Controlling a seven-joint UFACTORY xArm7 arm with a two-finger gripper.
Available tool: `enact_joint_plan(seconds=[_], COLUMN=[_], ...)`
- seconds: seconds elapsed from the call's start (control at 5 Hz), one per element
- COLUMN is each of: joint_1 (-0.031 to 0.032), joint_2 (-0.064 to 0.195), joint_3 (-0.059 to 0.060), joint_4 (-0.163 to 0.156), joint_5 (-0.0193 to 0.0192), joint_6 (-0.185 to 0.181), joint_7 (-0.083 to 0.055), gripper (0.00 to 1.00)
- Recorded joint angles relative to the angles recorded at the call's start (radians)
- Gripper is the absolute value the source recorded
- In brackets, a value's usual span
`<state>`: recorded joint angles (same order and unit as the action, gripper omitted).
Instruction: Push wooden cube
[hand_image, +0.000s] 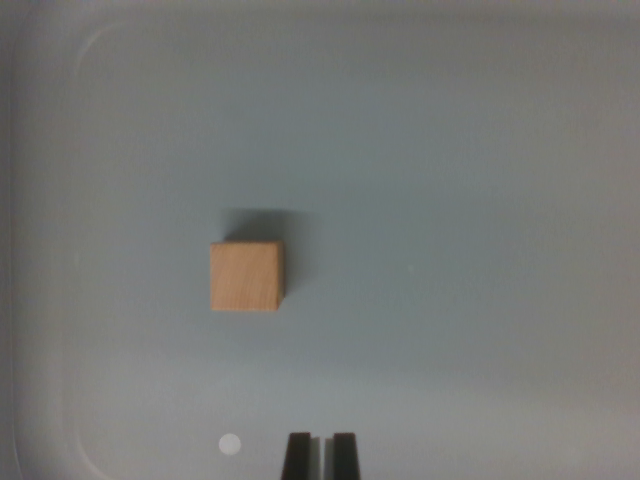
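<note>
While nearly closed, fingers (320, 455) hold nothing | wooden cube (246, 277) apart, untouched

A pale grey-blue tray (450, 150) fills nearly the whole wrist view, its surface smooth and matte. A faint raised rim with rounded corners runs along the top and down the wrist view's left. Outside that rim lies a lighter grey border. Light falls softly and evenly, dimming toward the upper edge. A small white dot (230, 444) sits on the surface near the bottom edge.
</note>
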<state>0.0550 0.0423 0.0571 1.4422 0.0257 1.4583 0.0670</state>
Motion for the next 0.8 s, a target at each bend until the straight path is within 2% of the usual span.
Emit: enact_joint_plan(seconds=[0.2,0.4,0.6,0.8], joint_1=[0.0000,0.0037,0.0037,0.0077], joint_2=[0.000,0.006,0.006,0.013], joint_3=[0.000,0.003,0.003,0.007], joint_4=[0.000,-0.029,-0.029,-0.060], joint_5=[0.0000,-0.0016,-0.0016,-0.0034], joint_6=[0.000,-0.035,-0.035,-0.072], joint_7=[0.000,0.009,0.009,0.018], gripper=[0.00,0.00,0.00,0.00])
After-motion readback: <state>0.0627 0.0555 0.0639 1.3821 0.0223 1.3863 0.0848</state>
